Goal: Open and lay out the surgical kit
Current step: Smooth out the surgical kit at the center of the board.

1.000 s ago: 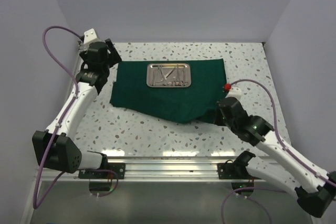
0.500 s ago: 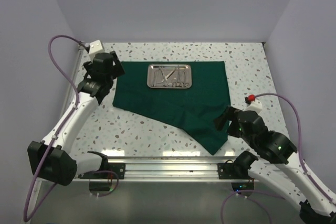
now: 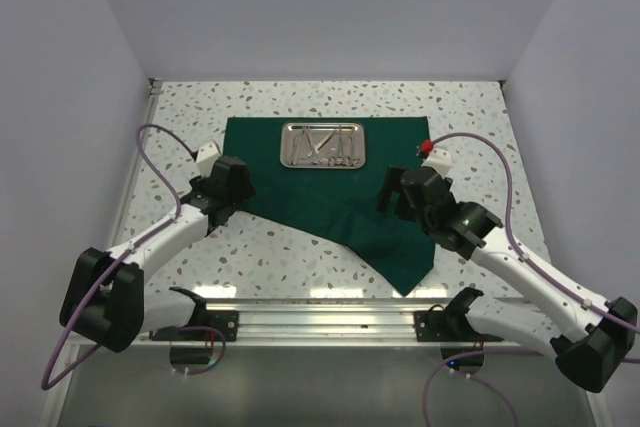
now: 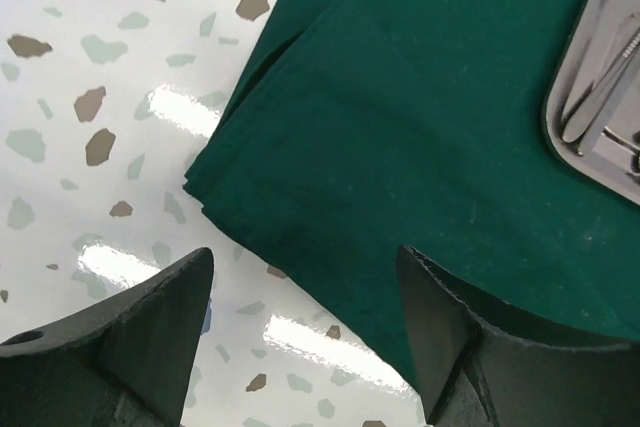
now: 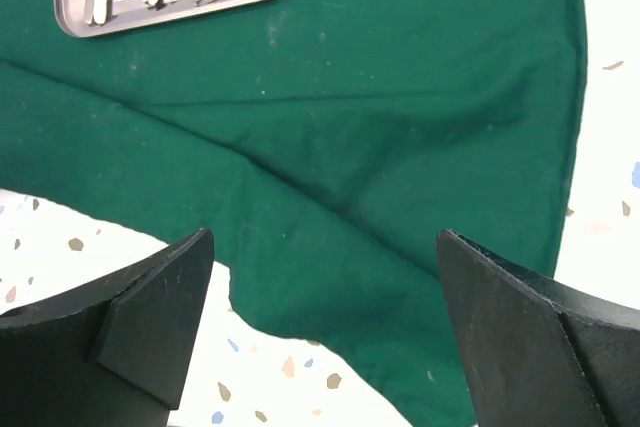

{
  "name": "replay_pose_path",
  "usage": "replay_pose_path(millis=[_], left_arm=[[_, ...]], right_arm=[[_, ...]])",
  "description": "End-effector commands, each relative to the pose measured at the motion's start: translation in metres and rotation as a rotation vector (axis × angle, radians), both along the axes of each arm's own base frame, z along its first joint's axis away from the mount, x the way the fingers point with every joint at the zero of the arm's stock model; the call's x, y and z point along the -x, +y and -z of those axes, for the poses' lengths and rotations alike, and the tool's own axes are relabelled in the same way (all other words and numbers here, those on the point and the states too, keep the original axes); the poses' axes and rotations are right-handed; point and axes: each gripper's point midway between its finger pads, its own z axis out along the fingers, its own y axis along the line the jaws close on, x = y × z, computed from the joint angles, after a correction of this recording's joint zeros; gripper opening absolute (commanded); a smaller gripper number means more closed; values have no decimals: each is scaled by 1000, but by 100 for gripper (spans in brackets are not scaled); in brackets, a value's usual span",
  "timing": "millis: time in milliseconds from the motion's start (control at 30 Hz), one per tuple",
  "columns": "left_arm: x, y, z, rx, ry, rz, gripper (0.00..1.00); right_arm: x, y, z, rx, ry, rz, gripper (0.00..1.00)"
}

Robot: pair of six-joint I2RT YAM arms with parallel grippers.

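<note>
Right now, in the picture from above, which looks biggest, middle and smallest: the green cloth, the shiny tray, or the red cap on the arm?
1. green cloth
2. shiny tray
3. red cap, clearly smallest, even though it sits raised, nearer the camera.

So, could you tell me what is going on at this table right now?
Two robot arms are laying out a surgical kit. The dark green cloth lies opened out on the table. The steel tray sits on its far part, and the instruments lie in the tray. The left gripper hovers open by the cloth's left edge, where layers are folded over. The right gripper is open above the cloth's right side. Neither holds anything.
</note>
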Motion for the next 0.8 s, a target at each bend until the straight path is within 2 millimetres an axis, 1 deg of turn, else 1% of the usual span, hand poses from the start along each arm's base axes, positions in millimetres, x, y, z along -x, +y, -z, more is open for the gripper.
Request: replay_pose_path(millis=[0,33,100,133,200,267,400,600,700,733,767], left_arm=[[-14,-3,3,106,-100,-95,77],[-15,-2,4,112,-109,-110,77],[-12,0,14,123,-102,-142,77],[-13,0,16,133,-110,-147,76],[-10,-2,26,152,-105,-152,75],[-12,-3,30,170,-122,-160,73],[-11,-3,51,161,-87,-173,71],[-14,-3,63,159,-87,-181,65],[-15,-2,66,156,-87,-187,55],[-16,-3,66,161,-91,-184,47],[-15,-3,67,159,-89,-182,43]], right_arm=[[-21,13,-31,-51,-118,-11,96],[-23,13,-26,-32,-111,-13,96],[-25,13,-24,-18,-112,-10,96],[-27,11,-22,0,-111,-5,96],[-28,10,-20,16,-110,-3,97],[-31,9,-20,23,-118,0,97],[-35,10,-14,37,-114,-2,97],[-42,16,5,71,-66,-17,97],[-45,15,9,81,-57,-14,97],[-45,15,10,82,-56,-11,97],[-46,14,11,85,-56,-11,97]])
